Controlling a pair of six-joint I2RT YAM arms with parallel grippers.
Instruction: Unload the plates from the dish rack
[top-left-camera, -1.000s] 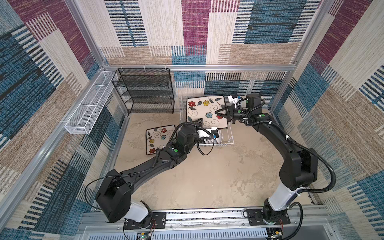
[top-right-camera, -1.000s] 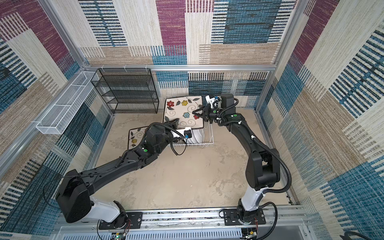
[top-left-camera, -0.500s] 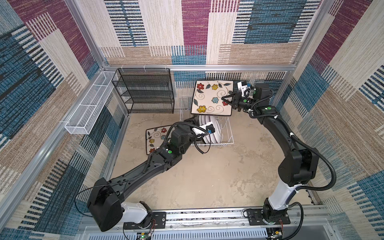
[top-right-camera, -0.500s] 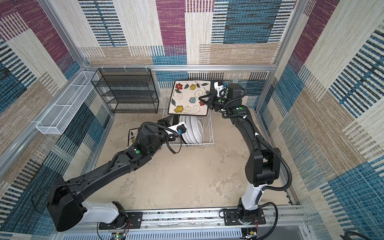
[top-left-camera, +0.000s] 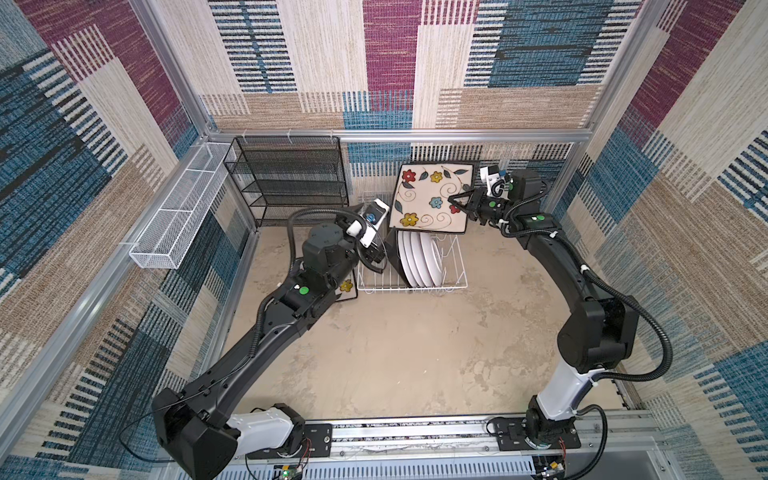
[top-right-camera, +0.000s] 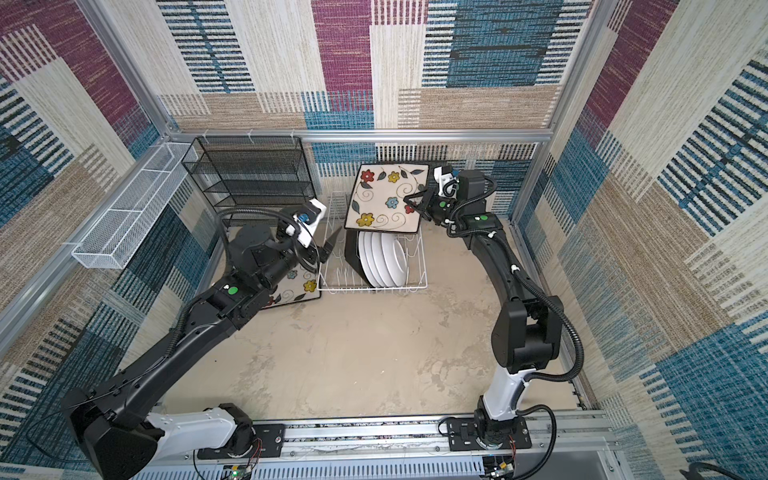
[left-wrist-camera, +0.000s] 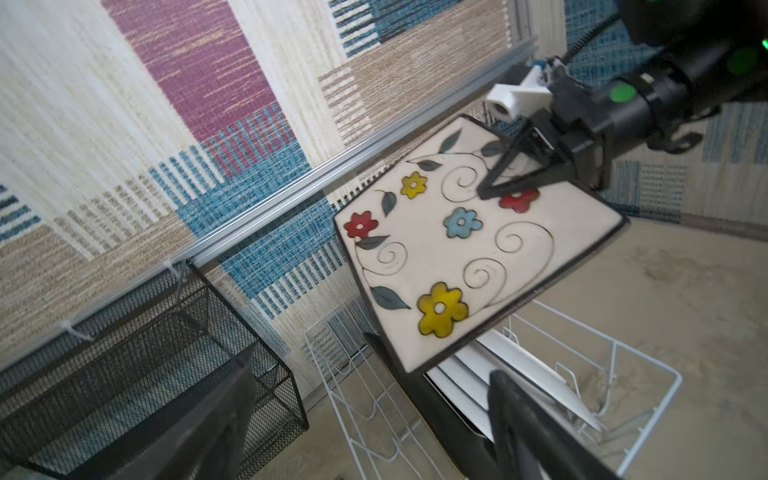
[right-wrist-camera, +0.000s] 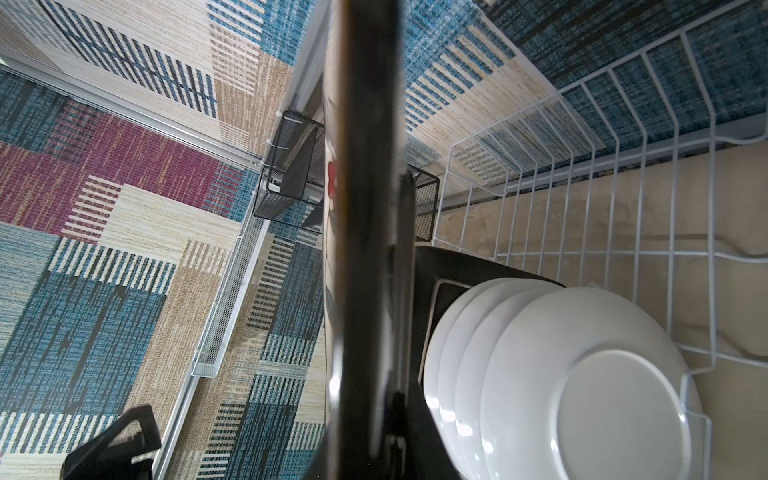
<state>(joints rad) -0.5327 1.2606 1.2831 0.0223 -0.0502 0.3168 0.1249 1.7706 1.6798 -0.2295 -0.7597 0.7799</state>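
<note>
My right gripper (top-left-camera: 455, 201) is shut on the right edge of a square plate (top-left-camera: 430, 199) with a cream face and coloured flowers, held tilted in the air above the white wire dish rack (top-left-camera: 457, 266). Several round white plates (top-left-camera: 419, 259) stand in the rack to the right of one black-backed square plate (top-left-camera: 394, 253). My left gripper (top-right-camera: 330, 249) hangs open over the rack's left part, beside that black plate, holding nothing. In the left wrist view the held plate (left-wrist-camera: 465, 249) fills the middle. In the right wrist view its dark edge (right-wrist-camera: 365, 208) runs between my jaws.
Another flowered square plate (top-right-camera: 299, 291) lies flat on the table left of the rack, partly under my left arm. A black mesh shelf unit (top-left-camera: 291, 178) stands at the back left. A long white mesh basket (top-left-camera: 178, 216) hangs on the left wall.
The right gripper has lifted the square plate up out of the rack. The left gripper has opened wide and drawn back a little to the left.
</note>
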